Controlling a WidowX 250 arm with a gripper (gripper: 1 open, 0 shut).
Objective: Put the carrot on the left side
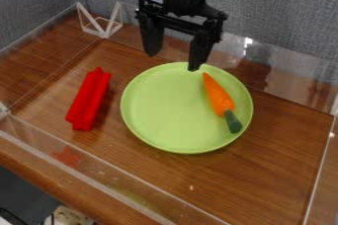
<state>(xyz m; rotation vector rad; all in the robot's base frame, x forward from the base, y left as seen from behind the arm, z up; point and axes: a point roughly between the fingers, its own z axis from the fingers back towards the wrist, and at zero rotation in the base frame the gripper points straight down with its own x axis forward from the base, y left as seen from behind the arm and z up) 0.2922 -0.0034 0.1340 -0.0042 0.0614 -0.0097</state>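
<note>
Scene: a wooden worktop (284,160) fenced by clear walls, a single black robot arm reaching in from the top centre of the frame.
Pincer: the pincer (176,53) hangs pointing straight down, its two black fingers (153,37) spread wide apart and holding nothing, poised over the far rim of the plate.
Carrot: the carrot (222,101) lies on the right half of the lime-green plate (158,120), orange tip toward the upper part of the frame, dark green stem toward the lower right.
Other items: a red block (89,97) rests on the worktop to the plate's left; a white wire stand (101,19) sits in the upper left corner.
Step in hand: apparently the approach, with the carrot untouched and no grasp made.
Next move: the pincer likely needs to shift toward the lower right, line its fingers across the carrot's slim body, descend and close, then carry it leftward to the left side, clear of the red block.
</note>
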